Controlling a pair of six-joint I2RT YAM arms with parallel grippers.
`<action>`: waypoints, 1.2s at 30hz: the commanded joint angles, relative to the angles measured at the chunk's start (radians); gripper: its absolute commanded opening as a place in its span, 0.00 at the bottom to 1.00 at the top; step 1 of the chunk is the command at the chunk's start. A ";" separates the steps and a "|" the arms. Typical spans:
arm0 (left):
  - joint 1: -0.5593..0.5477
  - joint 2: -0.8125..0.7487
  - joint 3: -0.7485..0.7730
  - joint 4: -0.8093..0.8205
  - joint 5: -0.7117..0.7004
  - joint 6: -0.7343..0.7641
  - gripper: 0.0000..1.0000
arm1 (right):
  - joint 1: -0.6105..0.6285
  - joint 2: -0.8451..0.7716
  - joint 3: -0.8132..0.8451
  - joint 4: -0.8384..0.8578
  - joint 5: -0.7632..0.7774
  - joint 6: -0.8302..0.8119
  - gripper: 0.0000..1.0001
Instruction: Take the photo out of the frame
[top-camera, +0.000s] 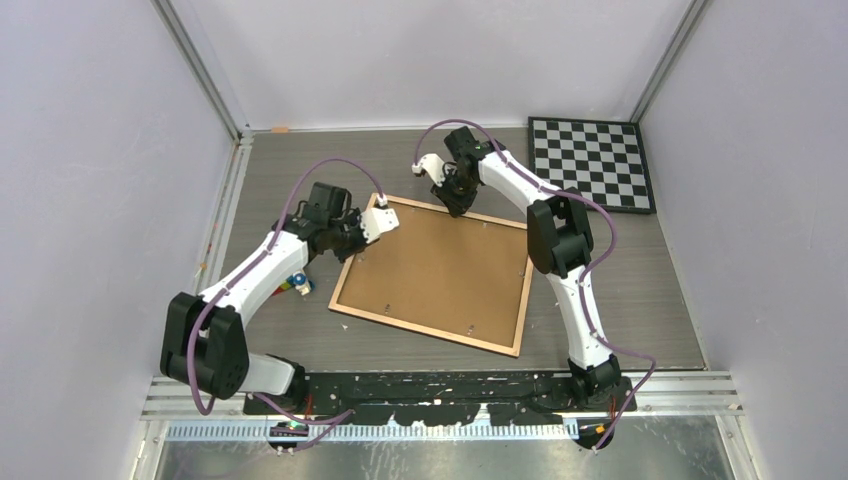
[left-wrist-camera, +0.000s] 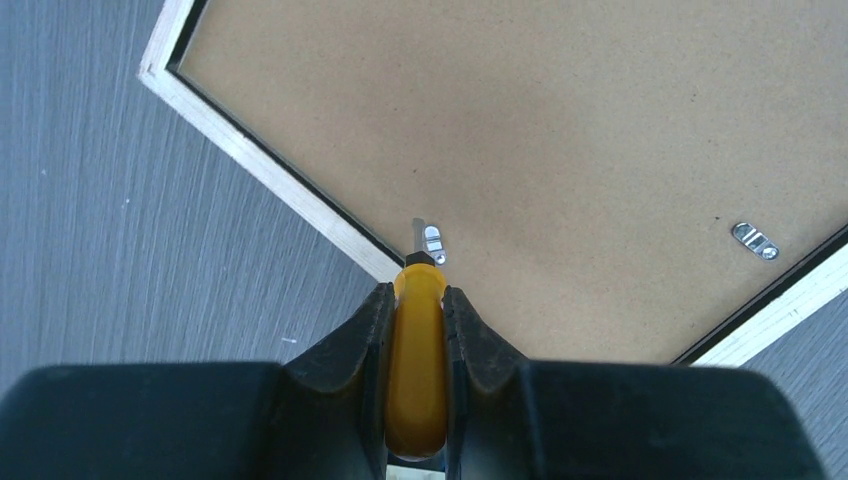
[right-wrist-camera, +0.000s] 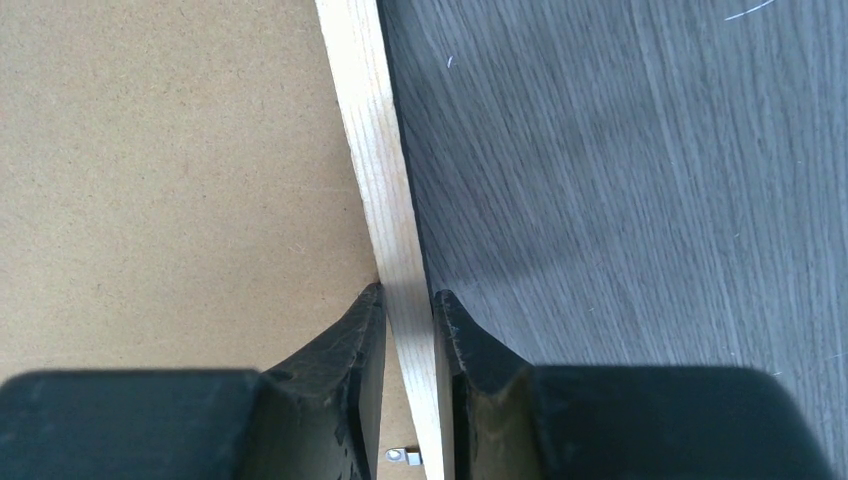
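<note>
The frame (top-camera: 351, 264) lies face down on the table, its brown backing board (top-camera: 440, 270) showing inside the light wood rim. The photo is hidden under the board. My left gripper (top-camera: 365, 228) is at the frame's left edge, shut on a yellow-handled screwdriver (left-wrist-camera: 417, 360). The screwdriver's tip rests at a small metal clip (left-wrist-camera: 432, 240) just inside the rim. My right gripper (top-camera: 458, 205) is at the far edge, its fingers opening on either side of the wood rim (right-wrist-camera: 375, 150), one over the board and one over the table.
A black-and-white checkered board (top-camera: 590, 162) lies at the back right. A small coloured object (top-camera: 297, 284) sits under my left arm. A second clip (left-wrist-camera: 754, 240) and another clip (right-wrist-camera: 403, 456) hold the board. Walls enclose the table.
</note>
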 joint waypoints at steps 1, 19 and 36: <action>0.037 -0.018 0.057 -0.004 -0.005 -0.055 0.00 | -0.004 -0.010 0.024 0.008 -0.001 0.082 0.29; 0.050 -0.025 -0.006 -0.028 0.044 0.020 0.00 | -0.152 -0.495 -0.308 0.251 0.068 0.697 0.99; 0.050 -0.023 -0.009 -0.099 0.129 0.076 0.00 | -0.372 -0.682 -0.711 -0.005 -0.028 0.932 0.91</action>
